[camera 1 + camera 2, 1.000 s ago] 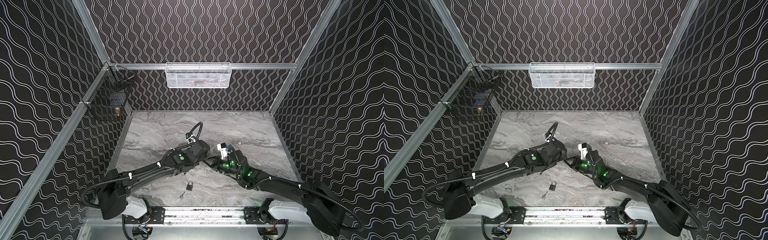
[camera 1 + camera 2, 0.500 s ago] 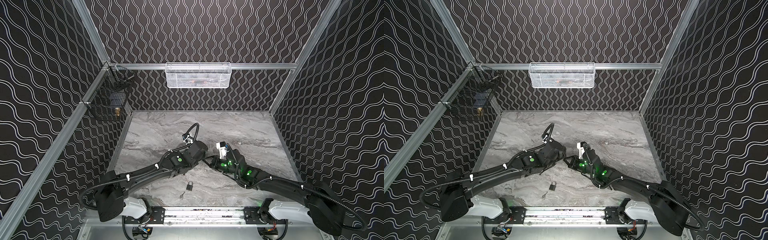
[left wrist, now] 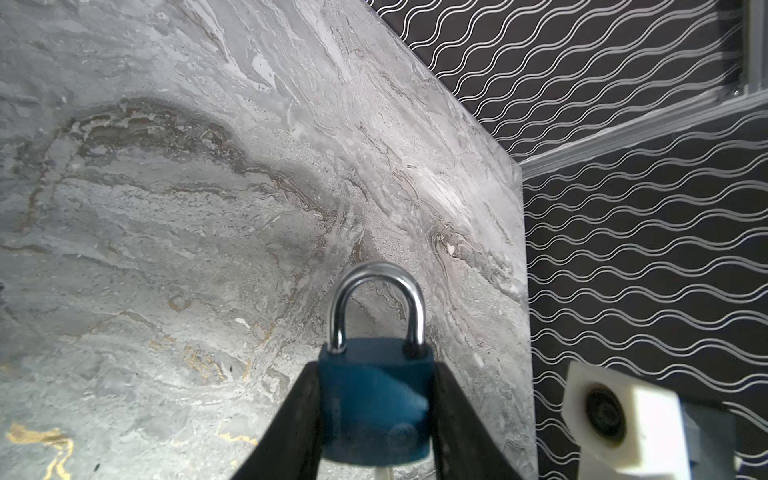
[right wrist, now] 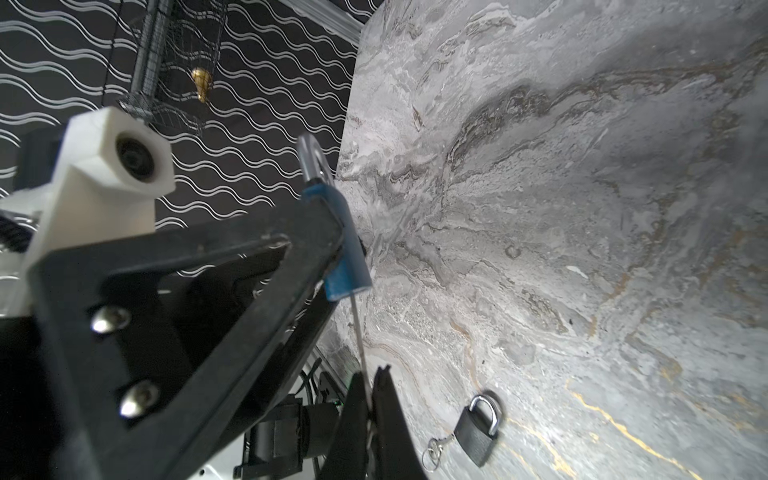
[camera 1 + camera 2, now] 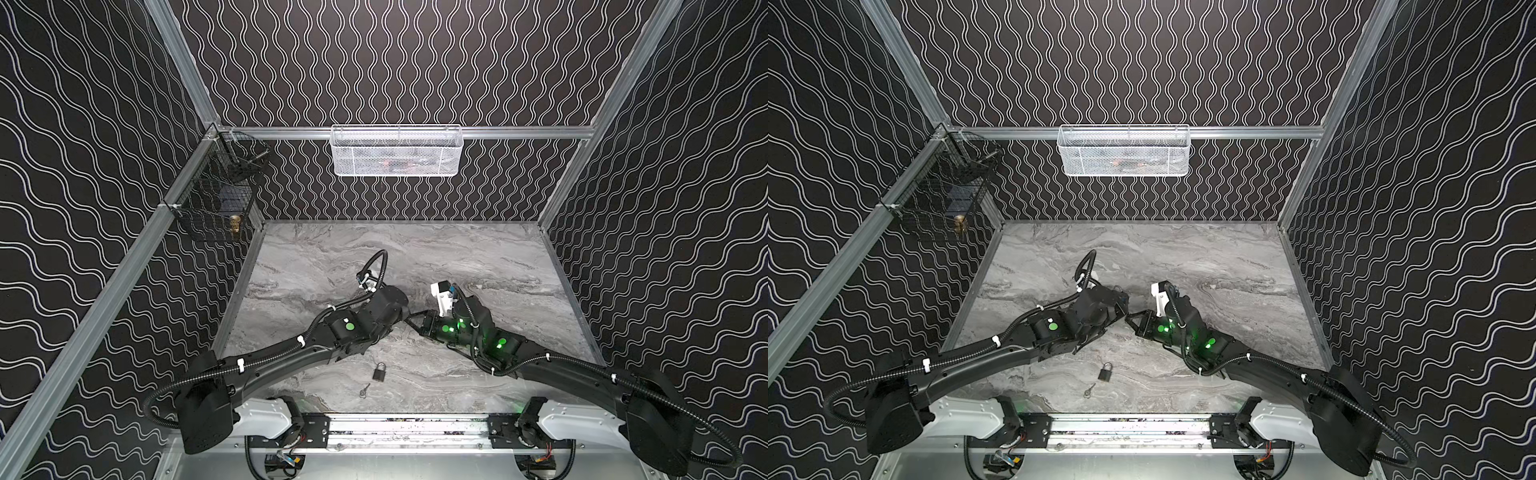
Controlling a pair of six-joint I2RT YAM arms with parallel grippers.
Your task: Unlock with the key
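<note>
My left gripper point(image 3: 375, 368) is shut on the body of a blue padlock point(image 3: 376, 407). Its steel shackle point(image 3: 376, 303) sits down in the body on both legs. My right gripper point(image 4: 370, 372) is shut on a key, whose thin blade point(image 4: 358, 332) runs up into the underside of the blue padlock point(image 4: 347, 245). In both top views the left gripper point(image 5: 405, 318) and the right gripper point(image 5: 417, 322) meet tip to tip at mid-table, above the marble. The padlock and key are hidden between them there.
A black padlock point(image 5: 379, 371) with a key ring point(image 5: 364, 390) lies on the marble table point(image 5: 478, 257) near the front edge, below the grippers. A white mesh basket point(image 5: 397, 151) hangs on the back rail. A black wire basket point(image 5: 220, 195) hangs at the back left corner.
Both grippers have drifted a little to the left together, and the left wrist has turned slightly. Both grips are unchanged.
</note>
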